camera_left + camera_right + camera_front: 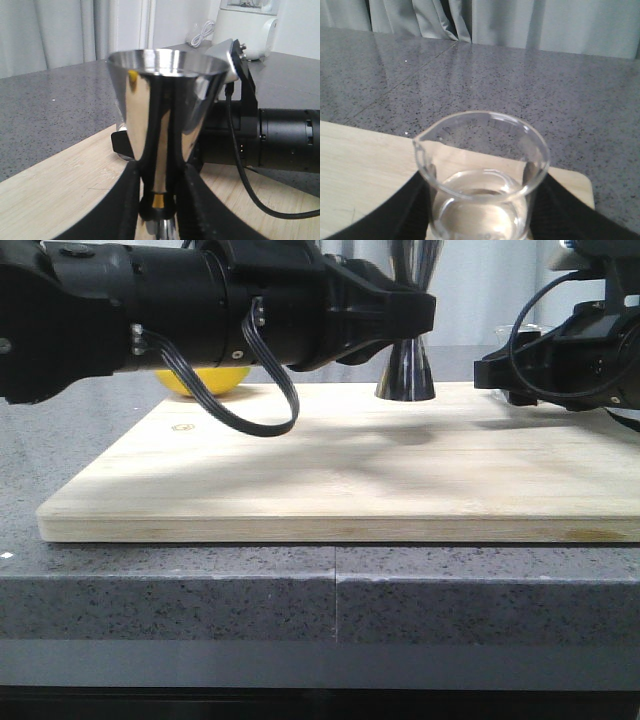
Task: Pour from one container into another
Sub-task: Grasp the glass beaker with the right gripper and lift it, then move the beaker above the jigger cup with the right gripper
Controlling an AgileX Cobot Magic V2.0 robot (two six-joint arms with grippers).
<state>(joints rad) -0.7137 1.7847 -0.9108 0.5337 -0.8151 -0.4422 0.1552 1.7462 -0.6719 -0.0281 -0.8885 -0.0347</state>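
Note:
The steel hourglass jigger (165,100) stands upright on the wooden board (340,480), its dark base (405,378) down. My left gripper (159,200) is shut on its narrow waist at the gold band, one black finger on each side; from the front, the left gripper (412,314) hides the jigger's middle. The clear glass beaker (482,170) holds a little clear liquid and sits upright between the black fingers (405,210) of my right gripper (482,217), which is shut on it. From the front the right gripper (505,370) is at the board's far right, and the beaker is mostly hidden there.
A yellow rounded object (200,383) sits on the board's back left corner, partly hidden by my left arm. The board rests on a grey speckled counter (200,590). A white appliance (245,25) stands at the back. My right arm (285,140) lies close behind the jigger.

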